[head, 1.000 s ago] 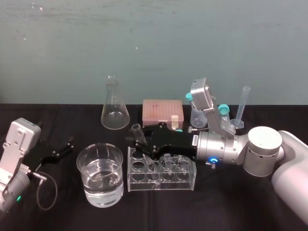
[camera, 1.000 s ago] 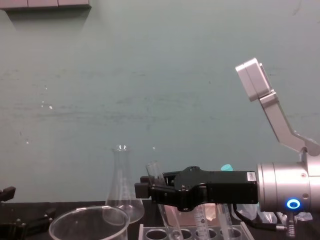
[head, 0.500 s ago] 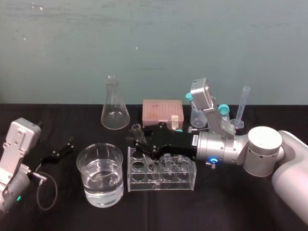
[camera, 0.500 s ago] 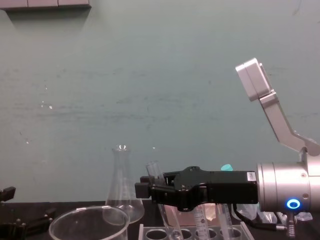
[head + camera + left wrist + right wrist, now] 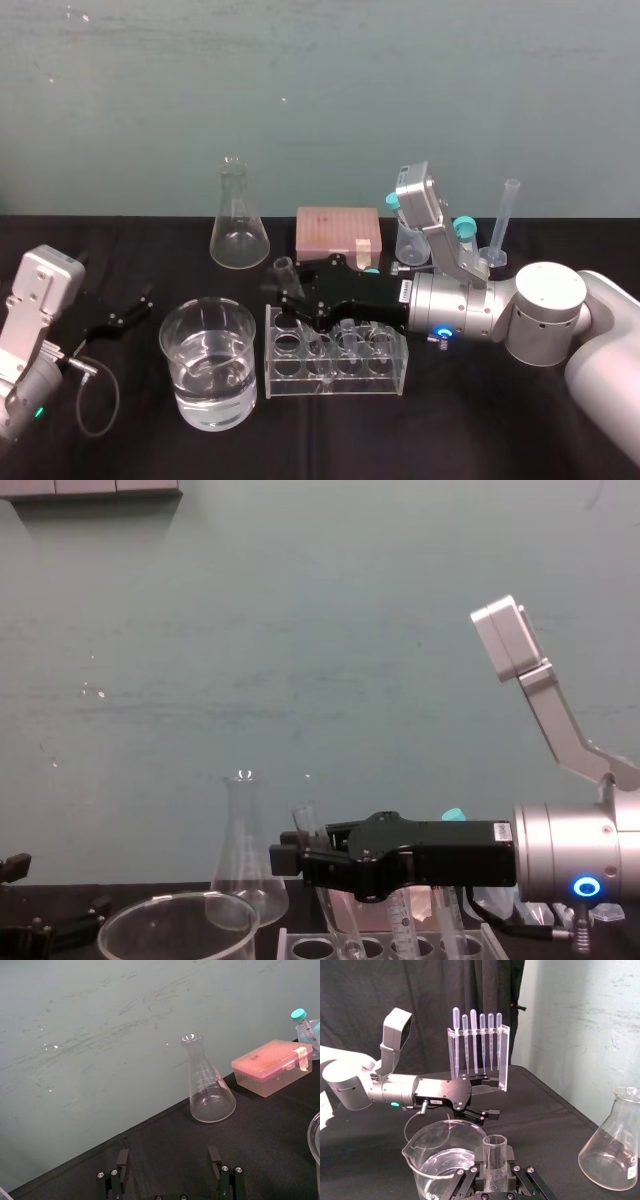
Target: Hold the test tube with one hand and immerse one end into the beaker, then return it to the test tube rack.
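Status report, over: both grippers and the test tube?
Right gripper shut on test tube, tilted, lower end in test tube rack. Left gripper open, parked at left. Beaker to its left.

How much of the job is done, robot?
The right hand grips the test tube, tilted, its bottom in the test tube rack. I cannot tell if it was dipped in the beaker yet. If not: lift, dip, put back. The left hand sits open, far left.

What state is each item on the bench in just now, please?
test tube, tilted, uncapped, gripped by the right tool, lower end at the test tube rack.
right tool, shut on the test tube.
left tool, open, parked at the robot's left.
beaker, upright, part-filled with clear liquid.
test tube rack, upright beside the beaker.
conical flask, upright, empty.
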